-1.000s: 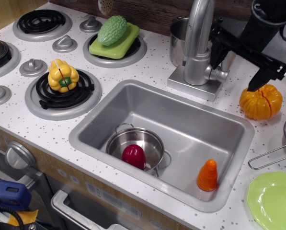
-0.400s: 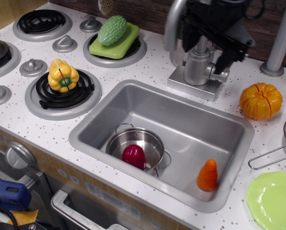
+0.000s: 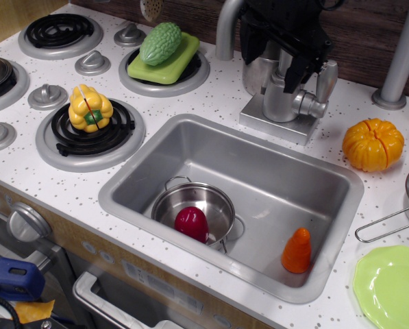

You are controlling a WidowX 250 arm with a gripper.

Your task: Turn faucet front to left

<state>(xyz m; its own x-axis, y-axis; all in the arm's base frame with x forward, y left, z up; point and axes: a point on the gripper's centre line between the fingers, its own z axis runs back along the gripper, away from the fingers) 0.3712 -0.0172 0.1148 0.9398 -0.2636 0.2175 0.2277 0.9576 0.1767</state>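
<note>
Gripper (image 3: pixel 291 42), black, at upper centre of frame, sits over the top of the faucet (image 3: pixel 281 96); finger state cannot be told, since the dark housing hides the tips. Faucet body stands on its square base plate just behind the sink (image 3: pixel 331 205) rim; its spout (image 3: pixel 226 27) arcs toward upper left, its lever sticks out right. In the sink: steel pot (image 3: pixel 190 205) holding a red piece, orange cone (image 3: pixel 296 251) at lower right.
</note>
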